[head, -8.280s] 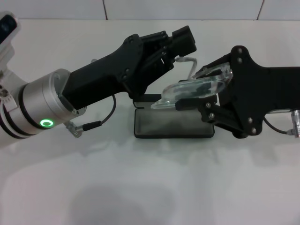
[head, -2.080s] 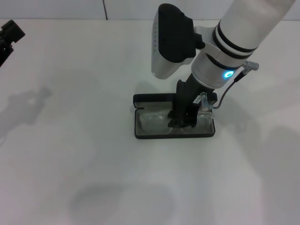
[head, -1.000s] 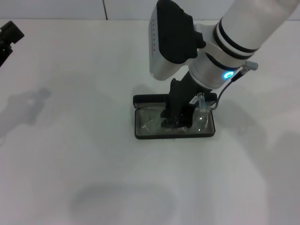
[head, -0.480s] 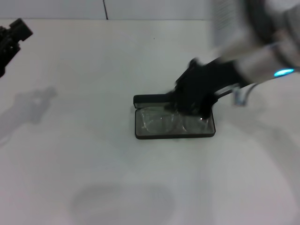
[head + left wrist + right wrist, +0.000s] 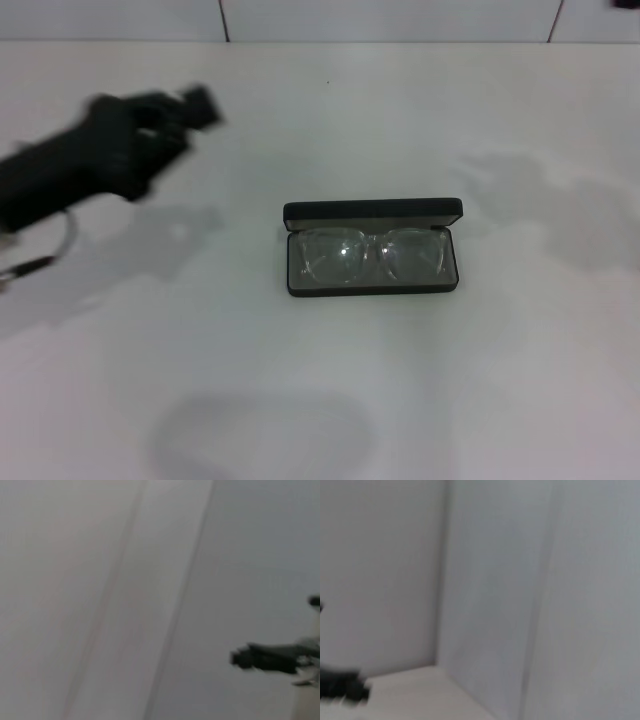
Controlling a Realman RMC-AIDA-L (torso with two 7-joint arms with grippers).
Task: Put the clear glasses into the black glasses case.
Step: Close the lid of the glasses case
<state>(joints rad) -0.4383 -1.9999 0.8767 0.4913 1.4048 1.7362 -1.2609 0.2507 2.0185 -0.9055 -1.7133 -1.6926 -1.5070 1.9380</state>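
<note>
Transparent colourless plastic glasses (image 5: 370,256) lie lenses-up inside the open black rectangular hard case (image 5: 372,212), mid-table on the white tabletop (image 5: 330,400). Left gripper (image 5: 190,108) hangs well apart to the case's left; finger state: cannot tell. Right gripper out of sight.

Setting: robot test bench / lab-type cell, not a home. Evidence: plain white surface (image 5: 330,400) w/ no clutter, backed by white wall panels (image 5: 390,18) w/ dark seams. Wrist views show bare pale walls (image 5: 495,580) and a blurred black gripper part. Black robot arm (image 5: 90,165) in frame, left side.
</note>
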